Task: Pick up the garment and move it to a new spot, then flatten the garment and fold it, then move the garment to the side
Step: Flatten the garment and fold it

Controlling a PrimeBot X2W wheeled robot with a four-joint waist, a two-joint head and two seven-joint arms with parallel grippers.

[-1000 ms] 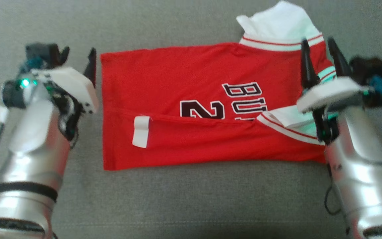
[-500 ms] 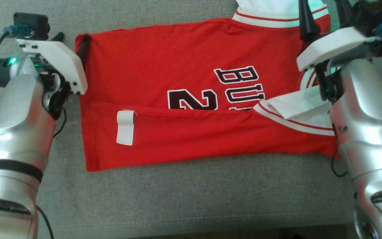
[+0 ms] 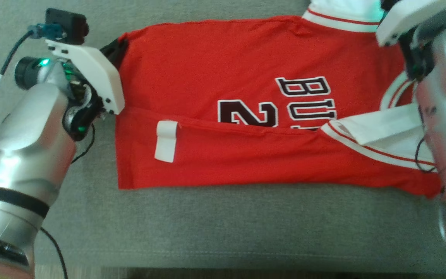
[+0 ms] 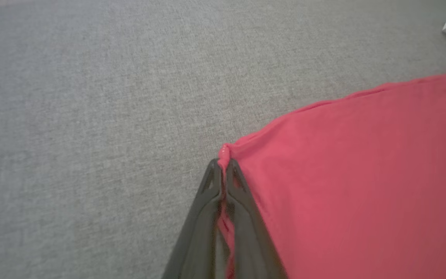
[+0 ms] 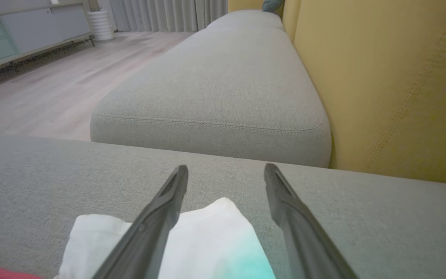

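Since a second ago the left gripper (image 4: 223, 164) has closed: its two dark fingers, then spread beside the hem, now press together on the far left corner of the garment (image 3: 227, 69). A small bunch of red cloth pokes out past their tips in the left wrist view. The head camera has shifted too, so the jersey sits differently in its picture. The right gripper (image 5: 226, 172) has gone up to the white-trimmed end of the garment; its fingers stand wide apart with white cloth (image 5: 207, 240) lying beneath and between them, not closed on it. The red garment lies spread flat on the grey sofa cushion (image 3: 223, 232), its near long edge folded over so the flap covers the lower part of the dark lettering. A white tag (image 3: 166, 140) shows on that flap near the left end. Beyond the right gripper rises a yellow backrest (image 5: 381, 77)
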